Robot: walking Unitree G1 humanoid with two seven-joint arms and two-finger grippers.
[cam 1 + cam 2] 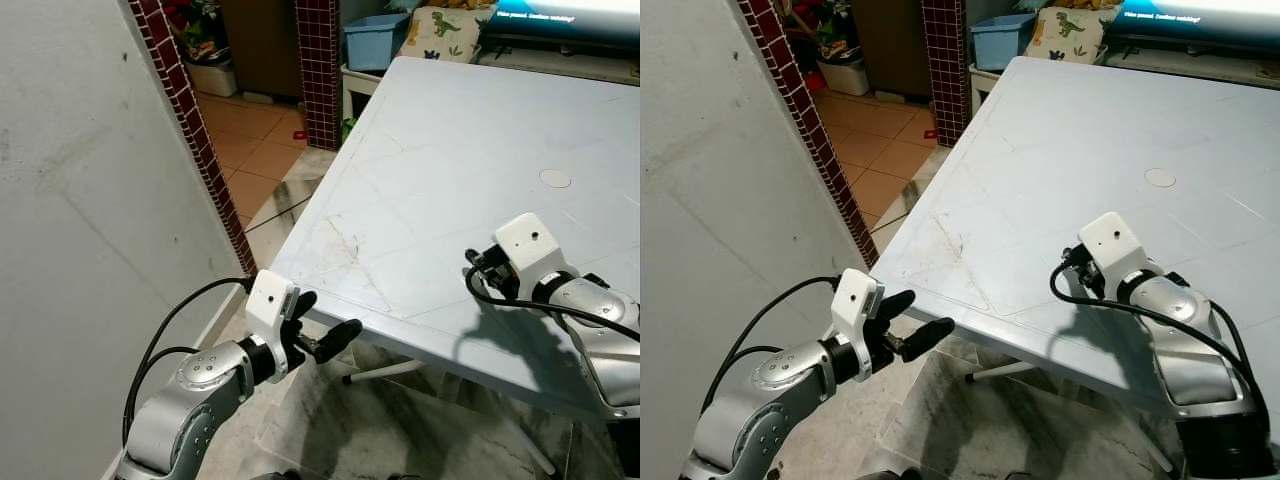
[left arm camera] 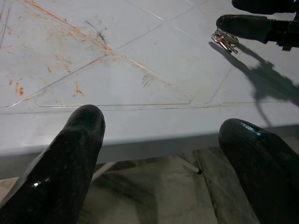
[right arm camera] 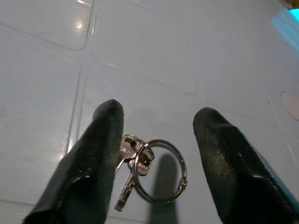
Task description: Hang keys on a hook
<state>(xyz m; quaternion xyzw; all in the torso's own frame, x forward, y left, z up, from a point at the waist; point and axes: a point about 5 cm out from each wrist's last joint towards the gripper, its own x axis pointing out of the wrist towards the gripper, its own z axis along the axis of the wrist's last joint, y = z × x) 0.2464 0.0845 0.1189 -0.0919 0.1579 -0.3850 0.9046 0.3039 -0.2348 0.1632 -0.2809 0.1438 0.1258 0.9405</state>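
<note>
A bunch of silver keys on a metal ring [image 3: 145,170] lies flat on the pale plastic table [image 1: 440,150]. My right gripper [image 3: 159,116] hovers low over it, open, its black fingers [image 3: 100,154] on either side of the keys; the keys lie close to one finger. From the head, the white right wrist [image 1: 530,248] hides those fingers. In the left wrist view the keys [image 2: 225,40] sit by the right fingertips [image 2: 247,25]. My left gripper [image 1: 328,318] is open and empty, just off the table's near corner.
A grey wall [image 1: 80,250] stands close on the left, ending in a red-tiled edge [image 1: 200,150]. A red-tiled pillar [image 1: 320,70] and a blue bin [image 1: 375,40] stand beyond the table. A white table leg [image 1: 385,372] crosses the stone floor underneath.
</note>
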